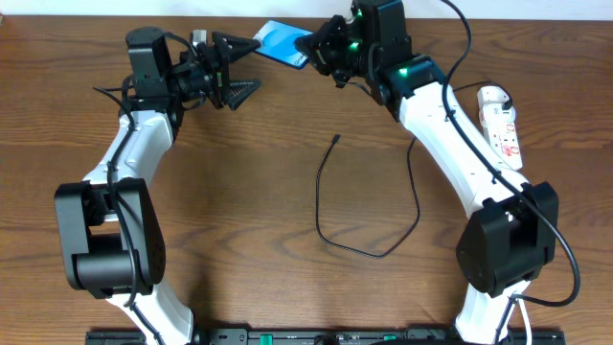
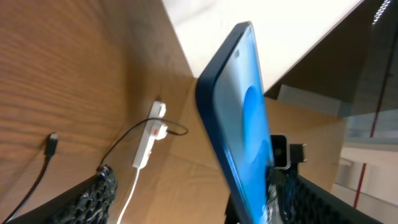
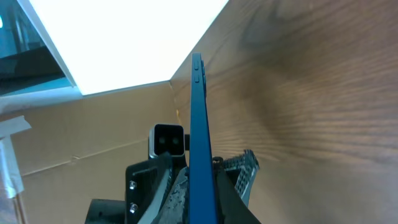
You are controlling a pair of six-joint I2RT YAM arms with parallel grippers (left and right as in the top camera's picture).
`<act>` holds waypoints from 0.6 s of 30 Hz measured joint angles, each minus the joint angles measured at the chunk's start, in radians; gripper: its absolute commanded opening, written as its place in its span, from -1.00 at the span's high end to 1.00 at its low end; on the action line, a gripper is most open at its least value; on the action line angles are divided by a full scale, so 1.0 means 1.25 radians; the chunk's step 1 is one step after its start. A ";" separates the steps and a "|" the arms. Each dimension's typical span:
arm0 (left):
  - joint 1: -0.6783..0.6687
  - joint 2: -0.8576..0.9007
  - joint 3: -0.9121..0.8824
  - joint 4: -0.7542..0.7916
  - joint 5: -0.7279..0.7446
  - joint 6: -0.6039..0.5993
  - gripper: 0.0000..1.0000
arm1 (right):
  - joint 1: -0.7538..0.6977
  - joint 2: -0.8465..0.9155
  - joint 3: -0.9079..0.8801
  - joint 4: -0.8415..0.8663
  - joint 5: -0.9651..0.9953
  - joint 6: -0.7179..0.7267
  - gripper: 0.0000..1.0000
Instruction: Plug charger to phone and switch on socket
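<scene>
Surface: brown wood-grain table [image 1: 239, 192], seen from overhead; the wrist views add cardboard panels and a bright white area behind it.

Item 1, phone [image 1: 283, 43]: upper centre of the overhead frame, lifted off the table and tilted, blue screen showing. It sits between the two arms' working ends.

Item 2, charger [image 1: 319, 206]: thin black cable lying in a loose loop at the centre of the frame. Its small plug tip [image 1: 335, 140] rests on the wood, well apart from the phone and touching neither arm. The far end runs toward the right edge (in the left wrist view a black lead appears to leave the strip, so it is probably seated there).

Item 3, socket [image 1: 501, 120]: white power strip at the right edge, beside the right arm and untouched. The switch position is too small to read.

Item 4, right gripper [image 1: 326, 53]: jaws narrow, closed on the phone's flat faces, mesh pads against both sides in its own wrist view.

Item 5, left gripper [image 1: 235, 72]: jaws spread wide, fingers [image 2: 99, 190] well apart on either side of the phone, no contact visible.

Progress, as judged: the phone is in hand only. The tip is not yet picked up or inserted, and the switch is not yet pressed.
</scene>
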 measured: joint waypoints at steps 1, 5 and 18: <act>0.000 0.000 0.000 0.019 -0.004 -0.010 -0.65 | 0.004 0.000 0.000 0.000 -0.001 0.012 0.98; 0.000 0.000 0.000 0.097 -0.017 -0.053 -0.47 | 0.021 0.000 0.000 0.001 -0.003 0.049 0.97; 0.000 0.000 0.000 0.126 -0.040 -0.177 -0.01 | 0.053 0.000 0.000 0.033 -0.011 0.078 0.98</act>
